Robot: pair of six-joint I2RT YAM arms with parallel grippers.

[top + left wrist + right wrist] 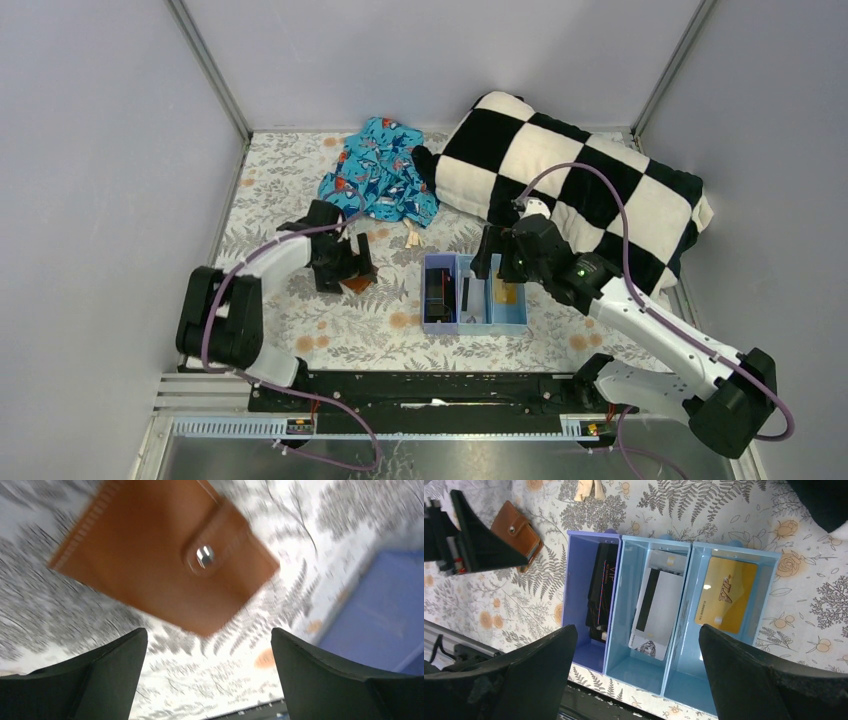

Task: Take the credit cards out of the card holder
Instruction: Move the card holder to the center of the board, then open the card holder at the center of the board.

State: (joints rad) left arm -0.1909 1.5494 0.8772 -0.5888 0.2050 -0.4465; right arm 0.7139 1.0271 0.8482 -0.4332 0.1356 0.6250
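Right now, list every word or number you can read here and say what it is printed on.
"VIP": on the gold card.
"VIP": on the dark card, faint.
Small print on both cards and on the white and grey card: too small to read.
The brown wallet: no text, only a metal snap.

Plain pale grey walls [100, 150] close in the table on three sides, joined at the far corners by slim metal posts [212, 75], under soft, even light. The tabletop wears a white cloth [340, 335] printed with grey ferns and orange flowers — a black-and-white checkered pillow [600, 180] lies far right, crumpled blue patterned fabric [380, 170] just beside it. A black rail [430, 390] runs along the near edge.
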